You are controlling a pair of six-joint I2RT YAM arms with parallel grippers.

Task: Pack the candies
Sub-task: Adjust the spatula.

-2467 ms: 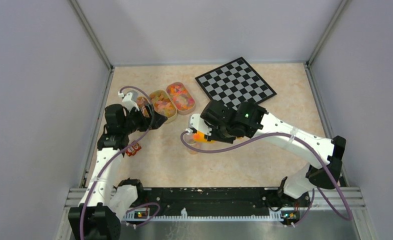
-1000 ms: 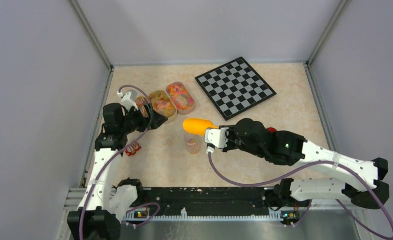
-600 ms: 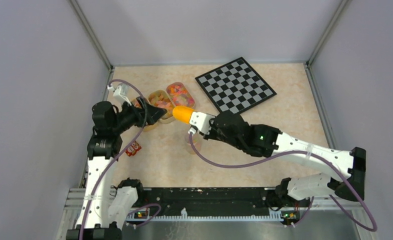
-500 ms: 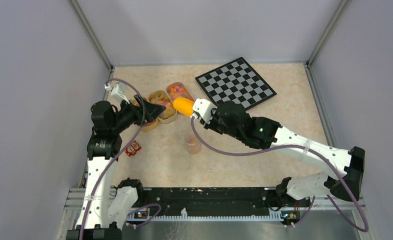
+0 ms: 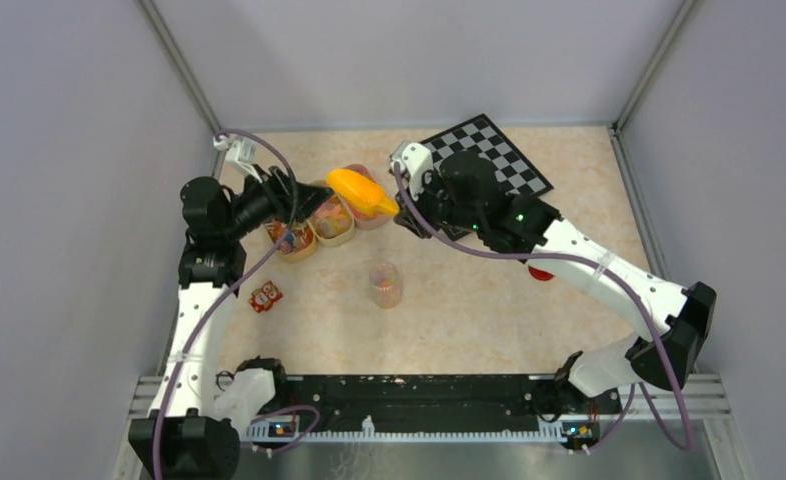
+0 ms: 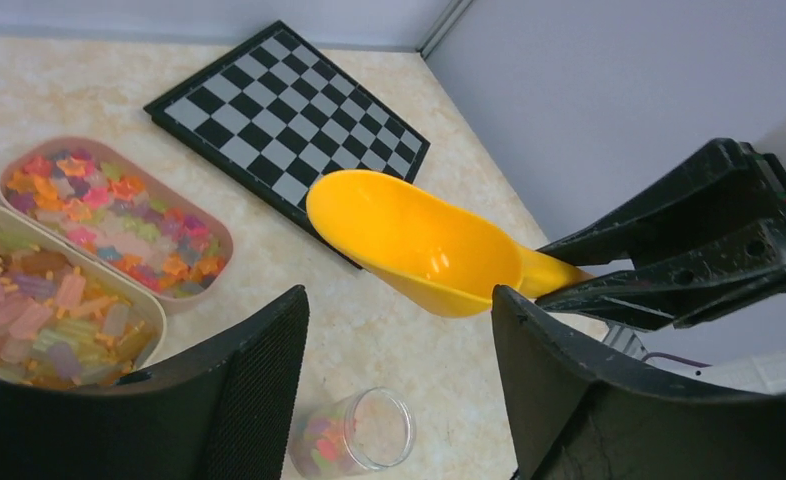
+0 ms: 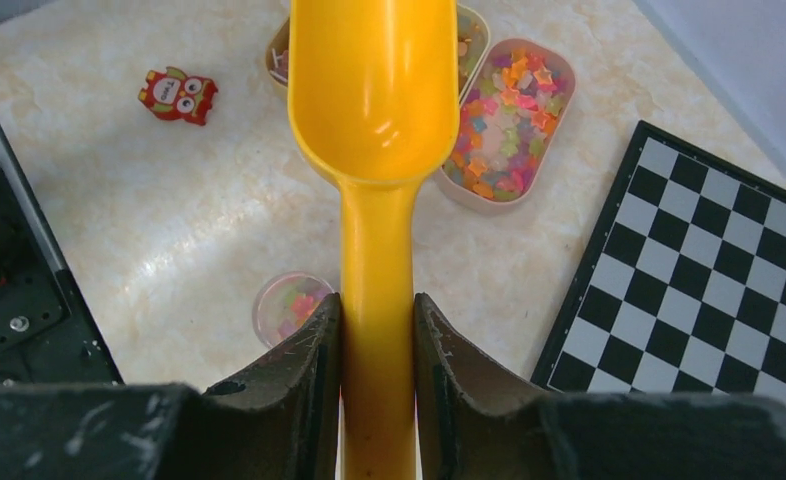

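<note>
BLOCKED: scoop (image 5: 357,190) hangs over the trays (image 6: 227,238), just beside your left claw (image 6: 399,310) | OBSTACLES: open jar (image 5: 385,285) mid-tabletop, owl toy (image 5: 264,296) near the left arm | FREE: bare tabletop (image 5: 469,330) right of the jar

Left arm (image 5: 197,322) and right arm (image 5: 609,278): white links, black joint housings, each trailed by a purple cable (image 5: 499,258). Green indicator light (image 5: 514,213) on the right forearm. Black fingers (image 6: 254,390) with textured inner faces.
</note>
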